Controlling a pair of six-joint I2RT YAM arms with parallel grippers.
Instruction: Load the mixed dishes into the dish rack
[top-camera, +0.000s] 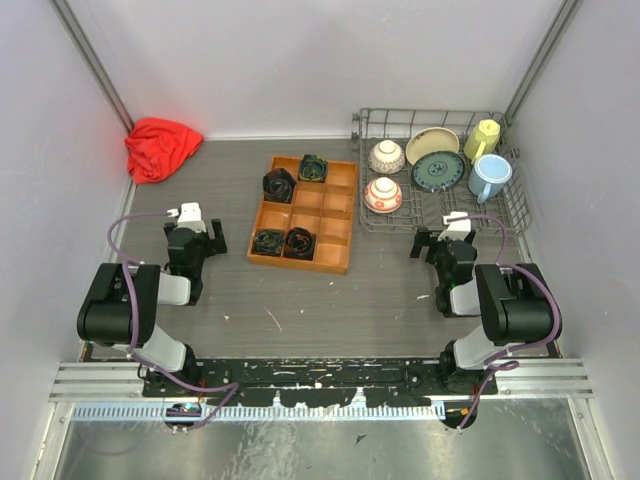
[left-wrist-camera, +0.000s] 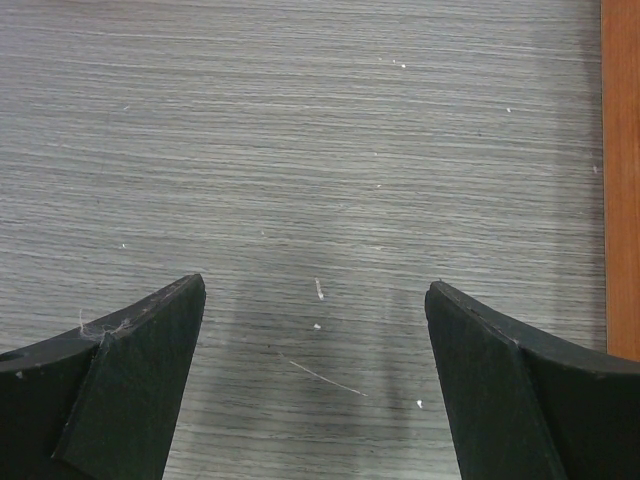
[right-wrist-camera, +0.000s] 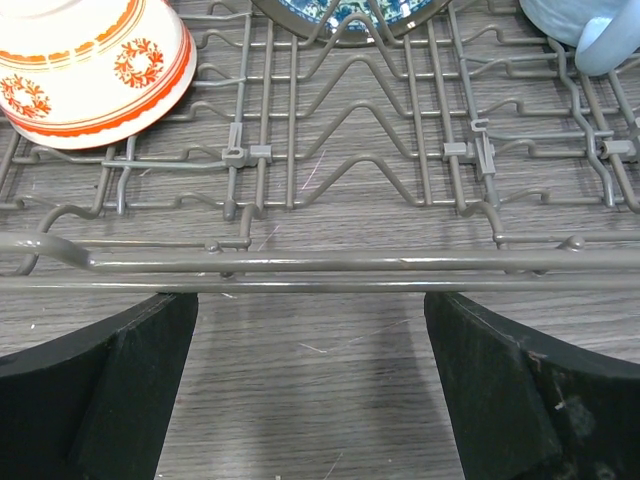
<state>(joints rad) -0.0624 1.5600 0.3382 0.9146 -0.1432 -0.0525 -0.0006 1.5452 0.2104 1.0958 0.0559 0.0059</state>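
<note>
While both arms sit low at the near edge of the grey wood-grain worktop (top-camera: 380, 290), all the dishes lie inside the large grey wire dish rack (top-camera: 432, 113) at the far right. The pale yellow mug (top-camera: 484, 137) stands in the rack's far right corner, with the light blue cup (top-camera: 491, 176) just in front of it. The small teal patterned plate (top-camera: 437, 171) lies near the middle, overlapping the larger cream plate (top-camera: 430, 143) behind it. Along the rack's left side sit the far white-and-red patterned bowl (top-camera: 386, 156) and the near white-and-red patterned bowl (top-camera: 383, 195).

The right hand (right-wrist-camera: 310, 300) is spread wide and holds nothing. It hangs over bare worktop just short of the rack's near rail, touching neither rail nor dish.

The left hand (left-wrist-camera: 315, 290) is likewise wide apart and empty, over bare worktop just left of the orange-brown wooden compartment tray (top-camera: 335, 215). A crumpled red cloth (top-camera: 160, 147) lies in the far left corner.
</note>
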